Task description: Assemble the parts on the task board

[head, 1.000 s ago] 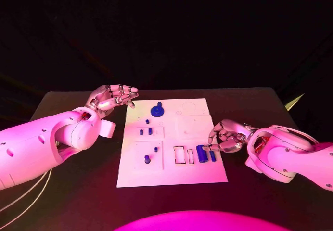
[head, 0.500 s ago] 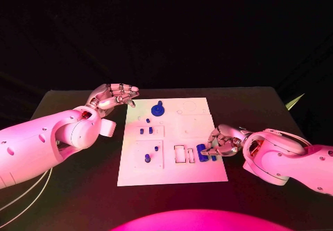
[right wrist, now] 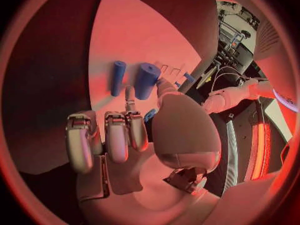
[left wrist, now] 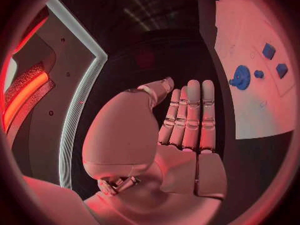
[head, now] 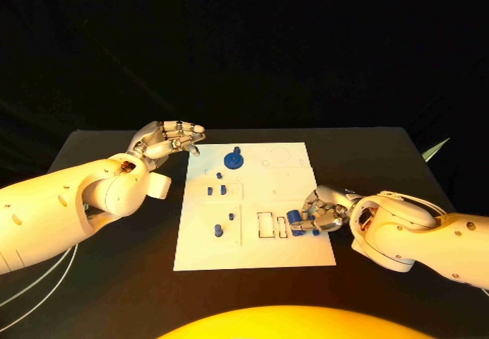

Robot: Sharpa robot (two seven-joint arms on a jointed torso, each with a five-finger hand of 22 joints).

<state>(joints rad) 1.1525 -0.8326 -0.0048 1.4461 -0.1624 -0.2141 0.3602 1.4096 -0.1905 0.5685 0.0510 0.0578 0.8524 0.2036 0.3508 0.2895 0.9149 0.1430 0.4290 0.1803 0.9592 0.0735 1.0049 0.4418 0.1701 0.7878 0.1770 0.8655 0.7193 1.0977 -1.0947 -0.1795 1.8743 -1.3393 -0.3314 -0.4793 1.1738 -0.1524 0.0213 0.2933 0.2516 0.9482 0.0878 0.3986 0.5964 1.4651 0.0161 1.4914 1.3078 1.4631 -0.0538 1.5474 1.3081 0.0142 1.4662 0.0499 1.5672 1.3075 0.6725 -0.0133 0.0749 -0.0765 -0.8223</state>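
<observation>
The white task board [head: 255, 251] lies mid-table. A blue gear with a knob [head: 233, 161] stands near its far edge, also in the left wrist view [left wrist: 240, 77]. Small blue parts [head: 216, 189] and another [head: 218, 229] sit in the board's left blocks. A thick blue cylinder [right wrist: 147, 80] and a thin one [right wrist: 118, 77] lie at the right edge. My right hand [head: 318, 212] hovers over them with curled fingers, one fingertip [right wrist: 129, 96] close to the thick cylinder. A bit of blue [right wrist: 150, 116] shows beside the thumb; whether it is held is unclear. My left hand [head: 168, 139] holds nothing beside the board's far left corner.
Two open rectangular slots [head: 271, 226] sit just left of the cylinders. Round recesses [head: 277, 159] mark the board's far right corner. Black table [head: 112, 282] surrounds the board, and the left forearm [head: 71, 205] lies along its left side.
My right hand has come nearer the board's near right part and lowered over the blue cylinders. The left hand has stayed where it was.
</observation>
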